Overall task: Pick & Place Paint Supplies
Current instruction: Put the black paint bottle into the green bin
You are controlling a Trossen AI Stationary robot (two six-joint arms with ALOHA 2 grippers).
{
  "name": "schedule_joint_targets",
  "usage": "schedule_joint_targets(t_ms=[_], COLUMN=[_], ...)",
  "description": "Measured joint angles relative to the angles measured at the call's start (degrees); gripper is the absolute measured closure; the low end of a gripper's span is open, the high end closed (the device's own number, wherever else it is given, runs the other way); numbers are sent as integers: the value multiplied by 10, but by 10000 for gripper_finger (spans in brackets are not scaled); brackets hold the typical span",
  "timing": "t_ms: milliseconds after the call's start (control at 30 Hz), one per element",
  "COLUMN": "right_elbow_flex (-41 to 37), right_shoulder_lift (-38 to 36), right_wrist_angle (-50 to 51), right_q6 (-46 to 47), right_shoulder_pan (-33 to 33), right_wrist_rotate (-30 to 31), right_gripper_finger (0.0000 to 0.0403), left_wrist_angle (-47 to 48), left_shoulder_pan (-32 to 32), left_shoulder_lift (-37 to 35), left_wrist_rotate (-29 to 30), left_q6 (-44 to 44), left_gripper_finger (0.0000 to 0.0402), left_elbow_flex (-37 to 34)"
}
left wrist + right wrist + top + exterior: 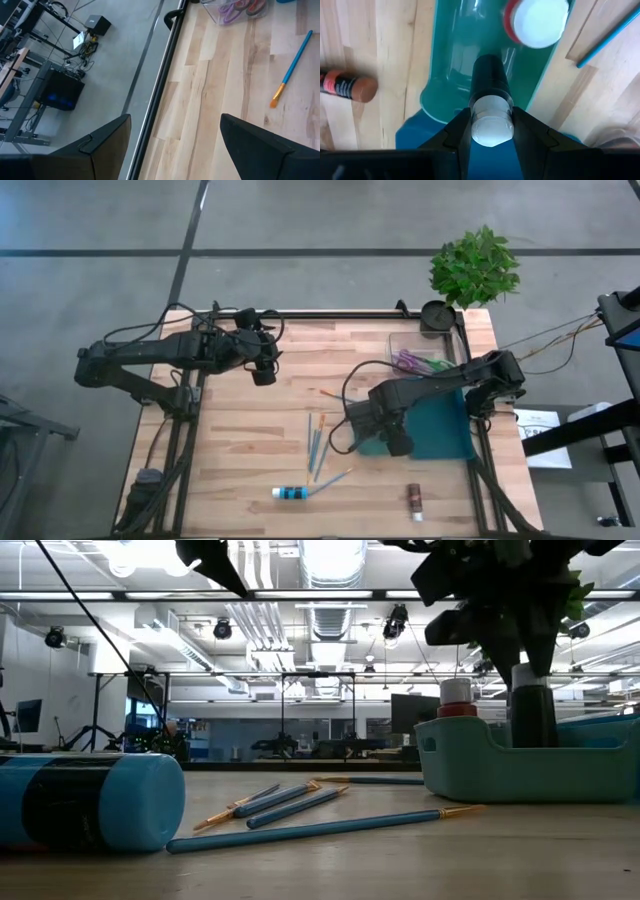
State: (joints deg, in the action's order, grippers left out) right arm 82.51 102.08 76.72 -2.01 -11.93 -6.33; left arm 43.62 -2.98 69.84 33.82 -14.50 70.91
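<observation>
My right gripper [491, 125] hangs over the left end of the teal palette [440, 430], shut on a black paint tube [490, 82] with a white cap. A red-and-white capped tube [535, 20] stands upright in the palette. Several blue paintbrushes [316, 442] lie flat on the wood at mid-table. A blue tube [290, 493] and a brown tube [414, 500] lie on their sides near the front edge. My left gripper [175, 150] hovers open above the table's far left part, holding nothing. My right gripper pinches the black tube at its white-capped upper end [491, 131] between its two fingers. The fingers point straight down from above. The tube hangs upright below them, its lower end [533, 725] down behind the palette's wall; whether it touches the bottom I cannot tell.
A clear box [420, 360] holding purple things stands behind the palette. A black cup [437, 315] and a green plant [475, 265] are at the far right corner. A dark rail [165, 75] frames the table. Bare wood shows at the left and centre.
</observation>
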Motion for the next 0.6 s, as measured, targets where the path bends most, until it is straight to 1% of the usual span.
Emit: schedule_joint_targets(t_ms=[267, 600], right_elbow_flex=[-3, -21], right_shoulder_lift=[-3, -3], right_wrist_angle=[-9, -32], right_q6=[-16, -29], right_shoulder_pan=[15, 19], right_wrist_rotate=[-1, -2], right_gripper_finger=[294, 294], left_wrist_angle=[0, 0], left_shoulder_pan=[0, 0], left_shoulder_lift=[0, 0], left_wrist_rotate=[-6, -8], left_q6=[0, 0], left_gripper_finger=[89, 89], left_elbow_flex=[0, 0])
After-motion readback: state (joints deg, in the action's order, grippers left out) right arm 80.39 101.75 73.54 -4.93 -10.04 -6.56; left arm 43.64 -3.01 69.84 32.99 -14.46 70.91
